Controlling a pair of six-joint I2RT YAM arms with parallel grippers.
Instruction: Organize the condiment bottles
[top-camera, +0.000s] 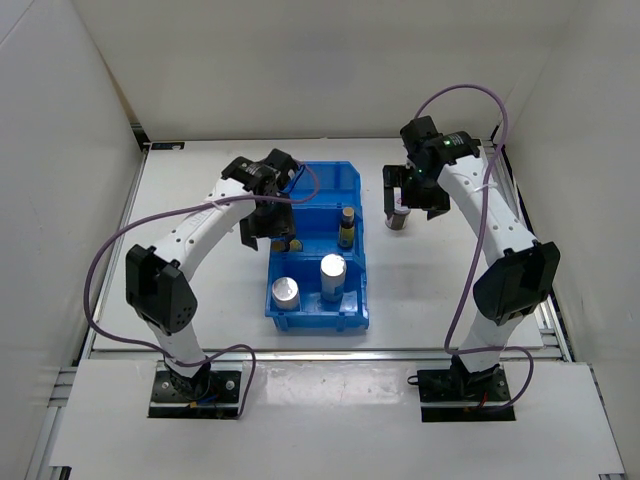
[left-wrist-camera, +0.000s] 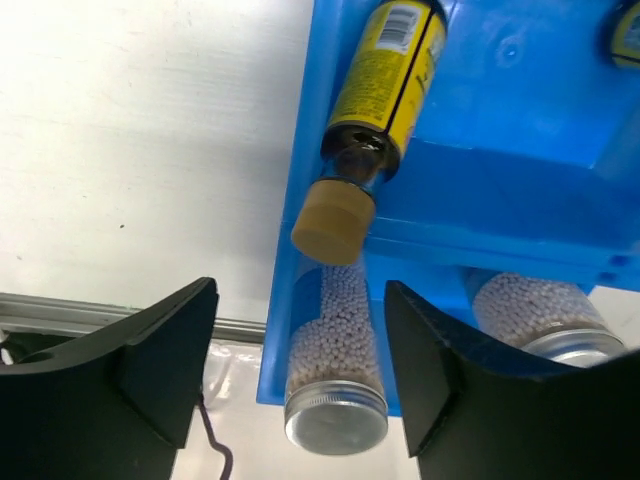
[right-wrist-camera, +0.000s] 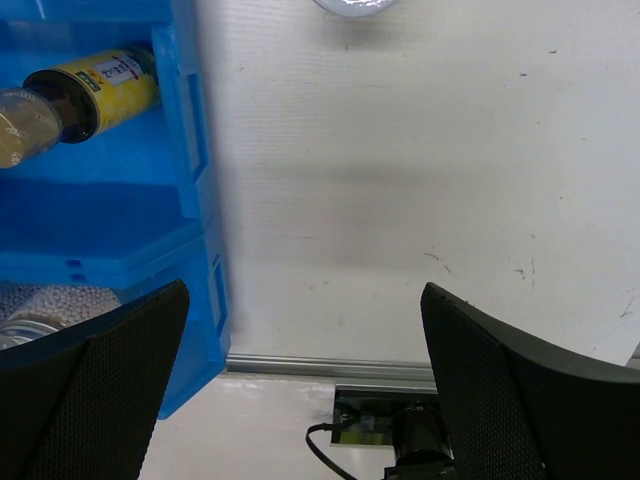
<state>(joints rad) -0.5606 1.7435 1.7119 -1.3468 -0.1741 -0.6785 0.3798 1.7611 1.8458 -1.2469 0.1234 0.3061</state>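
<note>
The blue bin (top-camera: 318, 250) holds two silver-topped cylinders (top-camera: 286, 291) (top-camera: 332, 272) in its near compartment. Two slim yellow bottles (top-camera: 347, 228) (top-camera: 283, 243) are in the middle one, the left one tilted. My left gripper (top-camera: 270, 226) hovers open above the left yellow bottle (left-wrist-camera: 385, 80), whose tan cap (left-wrist-camera: 330, 222) points up at it. Nothing sits between its fingers (left-wrist-camera: 150, 370). Below them shows a bead-filled cylinder (left-wrist-camera: 335, 400). My right gripper (top-camera: 412, 203) hangs open over a squat dark jar (top-camera: 398, 218) on the table, right of the bin. Only the jar's pale lid (right-wrist-camera: 355, 5) shows at the top edge of the right wrist view.
The bin's far compartment (top-camera: 325, 185) shows nothing inside. White walls close in the table at the back and both sides. A metal rail (right-wrist-camera: 330, 367) runs along the near edge. The bin's right wall (right-wrist-camera: 190, 150) stands left of my right gripper (right-wrist-camera: 305, 385).
</note>
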